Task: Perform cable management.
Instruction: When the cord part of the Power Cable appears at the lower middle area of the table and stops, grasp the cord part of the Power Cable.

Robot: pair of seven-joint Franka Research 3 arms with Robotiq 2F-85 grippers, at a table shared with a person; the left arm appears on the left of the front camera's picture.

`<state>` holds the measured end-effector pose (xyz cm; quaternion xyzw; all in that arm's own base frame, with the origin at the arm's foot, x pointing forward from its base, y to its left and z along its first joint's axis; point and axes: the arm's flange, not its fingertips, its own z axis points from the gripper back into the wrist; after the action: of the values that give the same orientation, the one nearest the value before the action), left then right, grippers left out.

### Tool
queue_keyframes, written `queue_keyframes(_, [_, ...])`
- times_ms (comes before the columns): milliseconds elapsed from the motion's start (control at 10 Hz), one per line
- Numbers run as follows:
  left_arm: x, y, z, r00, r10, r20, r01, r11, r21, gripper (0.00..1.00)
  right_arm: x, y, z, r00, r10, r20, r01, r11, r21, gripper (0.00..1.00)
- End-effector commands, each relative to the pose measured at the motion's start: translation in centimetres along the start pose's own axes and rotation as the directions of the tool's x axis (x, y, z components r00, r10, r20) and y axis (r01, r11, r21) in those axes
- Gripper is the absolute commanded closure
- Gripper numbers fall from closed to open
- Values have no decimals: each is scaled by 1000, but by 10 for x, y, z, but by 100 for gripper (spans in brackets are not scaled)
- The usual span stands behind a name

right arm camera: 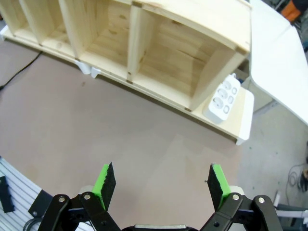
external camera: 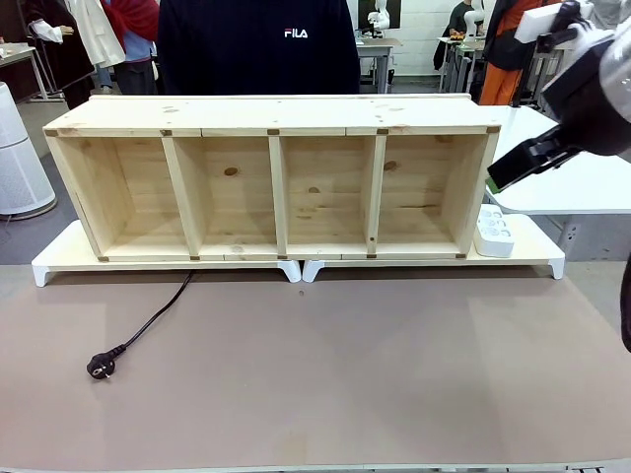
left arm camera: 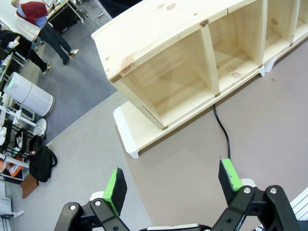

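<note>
The one piece of print that can be read is the brand name "FILA" (external camera: 296, 33), in the front view. It is set in small white capital letters on the chest of a dark long-sleeved top (external camera: 227, 59) worn by the person (external camera: 258, 47) standing at the far side of the bench, just behind the wooden shelf (external camera: 276, 113). The word stands upright and level, slightly right of the middle of the chest, above the shelf's top board. Other marks on things farther back in the room are too small and blurred to read.
</note>
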<state>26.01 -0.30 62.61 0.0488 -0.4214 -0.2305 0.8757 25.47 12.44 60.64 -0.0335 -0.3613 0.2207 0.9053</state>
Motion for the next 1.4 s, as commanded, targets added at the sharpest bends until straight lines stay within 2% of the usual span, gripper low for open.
queue_keyframes(0, [0,0,1,1000,0,2,0,1000,2,0,23,23,-2,998,45,-52,-42,998,55,0])
queue_keyframes(500, [0,0,1,1000,0,2,0,1000,2,0,76,109,-16,983,164,-88,-150,978,148,0])
queue_keyframes(800, [0,0,1,1000,0,2,0,1000,2,0,101,168,-48,977,197,-80,-186,974,131,0])
queue_keyframes(1300, [0,0,1,1000,0,2,0,1000,2,0,114,230,-120,967,214,-141,-201,974,101,0])
